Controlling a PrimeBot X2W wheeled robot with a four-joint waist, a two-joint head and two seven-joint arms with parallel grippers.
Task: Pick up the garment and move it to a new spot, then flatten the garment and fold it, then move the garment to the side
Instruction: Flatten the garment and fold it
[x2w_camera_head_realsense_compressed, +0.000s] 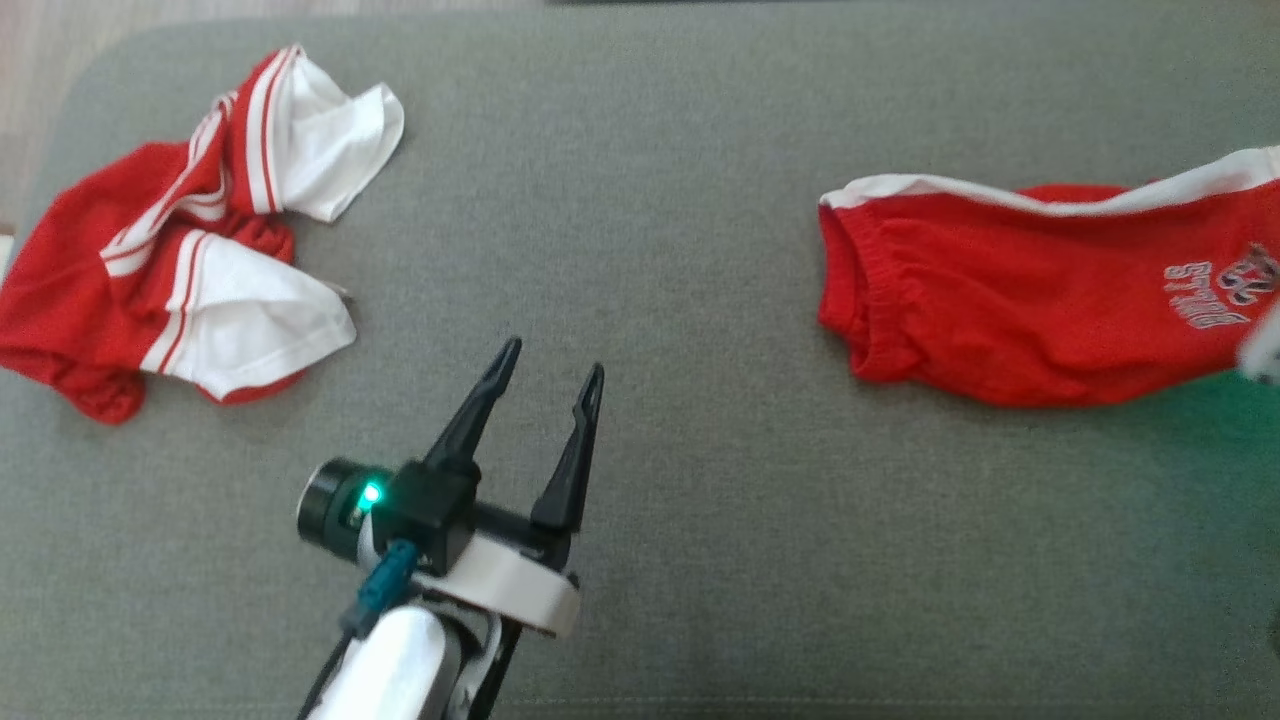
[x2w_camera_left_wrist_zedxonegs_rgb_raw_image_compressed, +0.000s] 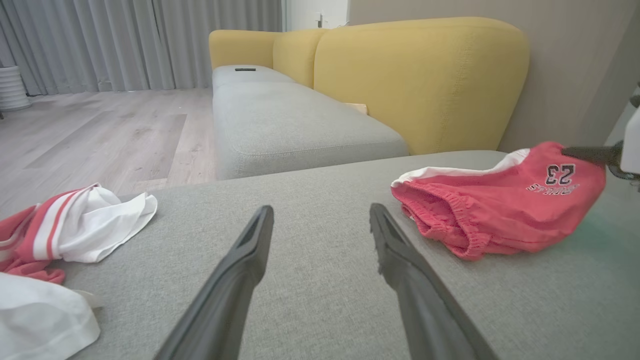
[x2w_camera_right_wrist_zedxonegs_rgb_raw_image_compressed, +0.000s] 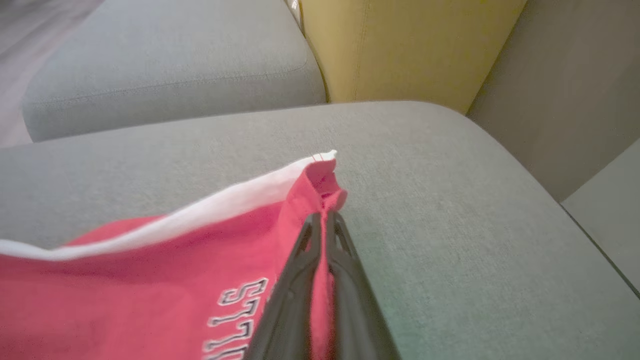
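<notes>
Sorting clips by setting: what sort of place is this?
Most likely a home living room: a grey-and-yellow sofa, long grey curtains and a wood floor.

White-trimmed red shorts (x2w_camera_head_realsense_compressed: 1000, 300), red-and-white striped jersey (x2w_camera_head_realsense_compressed: 150, 270), grey cushion (x2w_camera_head_realsense_compressed: 640, 200)

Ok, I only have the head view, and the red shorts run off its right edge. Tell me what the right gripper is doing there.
Observer: In the right wrist view the right gripper is shut on a corner of the shorts, by the end of the white trim.
Operator: Read me the print on them.
Observer: The left wrist view shows the whole number 23 beside a line of small letters.
Operator: Say what stands past the cushion.
Observer: A yellow sofa back.
</notes>
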